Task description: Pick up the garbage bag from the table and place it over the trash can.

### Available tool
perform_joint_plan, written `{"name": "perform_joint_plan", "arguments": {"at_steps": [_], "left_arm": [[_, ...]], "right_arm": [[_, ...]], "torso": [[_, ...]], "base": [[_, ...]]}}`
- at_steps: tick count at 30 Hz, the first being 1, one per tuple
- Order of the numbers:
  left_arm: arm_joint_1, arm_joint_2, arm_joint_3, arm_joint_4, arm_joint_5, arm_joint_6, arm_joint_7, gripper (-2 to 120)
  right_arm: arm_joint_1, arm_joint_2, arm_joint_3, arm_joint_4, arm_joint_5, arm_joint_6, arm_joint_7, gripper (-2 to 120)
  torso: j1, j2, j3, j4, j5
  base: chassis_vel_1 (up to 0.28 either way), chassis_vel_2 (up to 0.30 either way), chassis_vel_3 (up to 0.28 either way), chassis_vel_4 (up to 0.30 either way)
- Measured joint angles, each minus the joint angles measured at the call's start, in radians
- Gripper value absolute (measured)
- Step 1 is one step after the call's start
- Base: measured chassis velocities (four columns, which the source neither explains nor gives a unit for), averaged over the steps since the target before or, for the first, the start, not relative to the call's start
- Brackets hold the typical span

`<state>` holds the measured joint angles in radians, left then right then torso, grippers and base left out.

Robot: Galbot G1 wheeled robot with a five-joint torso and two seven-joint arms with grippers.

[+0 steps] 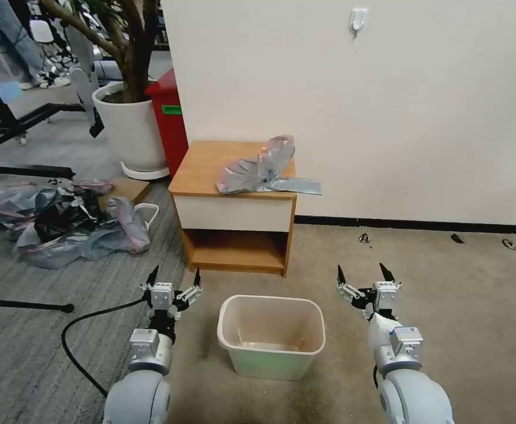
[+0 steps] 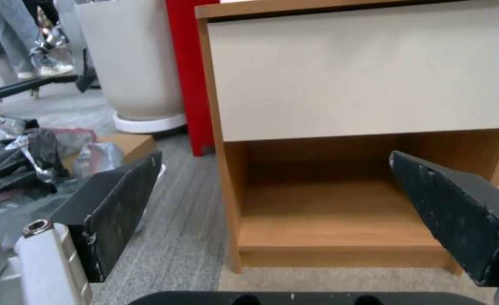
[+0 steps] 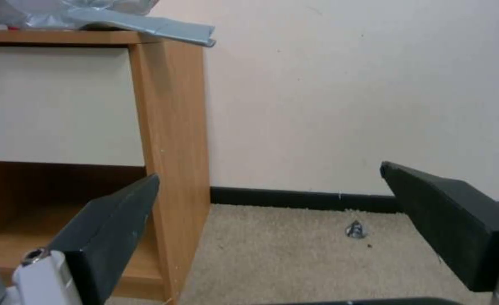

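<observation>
1. Waiting at the start: the garbage bag (image 1: 257, 168) lies crumpled on the tabletop (image 1: 202, 166) at frame centre, one flap overhanging the right edge.
2. Left tool (image 1: 174, 277) and right tool (image 1: 362, 272) hover low in the lower frame, both released and empty, flanking the trash can (image 1: 271, 335) on the floor.
3. Judging by this, the pickup step is unstarted; next calls for raising a tool up to the bag.

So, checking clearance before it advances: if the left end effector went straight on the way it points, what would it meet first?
Probably the table: the left end effector, open, faces the open shelf beneath the white drawer front, so it likely enters that gap first; depth unclear.
</observation>
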<state>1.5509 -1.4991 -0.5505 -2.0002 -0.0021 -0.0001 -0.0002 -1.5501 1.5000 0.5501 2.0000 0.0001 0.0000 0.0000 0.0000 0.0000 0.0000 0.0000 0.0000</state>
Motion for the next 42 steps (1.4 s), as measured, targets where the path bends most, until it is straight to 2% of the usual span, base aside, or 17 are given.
{"name": "perform_joint_plan", "arguments": {"at_steps": [5,12,14,16,18,26,37,40,42], "left_arm": [[0.026,0.025,-0.018,-0.034,-0.050,0.000,-0.014,100],[0.143,0.139,-0.103,-0.193,-0.269,0.001,-0.091,100],[0.154,0.154,-0.108,-0.222,-0.284,-0.001,-0.097,100],[0.154,0.170,-0.107,-0.246,-0.284,-0.013,-0.092,100],[0.155,0.186,-0.112,-0.249,-0.286,-0.027,-0.090,100],[0.154,0.208,-0.093,-0.223,-0.280,-0.083,-0.073,100],[0.135,0.207,-0.087,-0.168,-0.277,-0.115,-0.064,100],[0.134,0.208,-0.090,-0.157,-0.278,-0.129,-0.050,100],[0.131,0.208,-0.090,-0.148,-0.280,-0.145,-0.039,100]], "right_arm": [[-0.015,-0.001,0.010,0.028,0.014,-0.015,-0.006,100],[-0.144,-0.008,0.094,0.256,0.132,-0.137,-0.070,100],[-0.165,-0.021,0.101,0.289,0.136,-0.124,-0.055,100],[-0.178,-0.063,0.103,0.318,0.119,-0.094,-0.022,100],[-0.169,-0.071,0.092,0.321,0.104,-0.078,-0.008,100],[-0.124,-0.067,0.039,0.265,0.092,0.011,0.027,100],[-0.063,-0.104,0.018,0.215,0.151,0.018,0.051,100],[-0.030,-0.124,-0.003,0.208,0.222,-0.008,0.079,100],[0.021,-0.151,-0.042,0.209,0.382,-0.057,0.133,100]], "torso": [[0.000,0.000,0.000,0.0000,-0.0001],[0.000,0.000,0.000,0.0001,-0.0003],[0.000,0.000,0.000,0.0003,0.0007],[0.000,0.000,0.000,0.0000,-0.0007],[0.000,0.000,0.000,-0.0001,0.0004],[0.000,0.000,0.000,0.0000,0.0001],[0.000,0.000,0.000,0.0000,0.0001],[0.000,0.000,0.000,0.0000,0.0000],[0.000,0.000,0.000,0.0000,0.0001]], "base": [[0.000,0.000,0.000,0.000],[0.000,0.000,0.000,0.000],[0.000,0.000,0.000,0.000],[0.000,0.000,0.000,0.000],[0.000,0.000,0.000,0.000],[0.000,0.000,0.000,0.000],[0.000,0.000,0.000,0.000],[0.000,0.000,0.000,0.000],[0.000,0.000,0.000,0.000]]}}
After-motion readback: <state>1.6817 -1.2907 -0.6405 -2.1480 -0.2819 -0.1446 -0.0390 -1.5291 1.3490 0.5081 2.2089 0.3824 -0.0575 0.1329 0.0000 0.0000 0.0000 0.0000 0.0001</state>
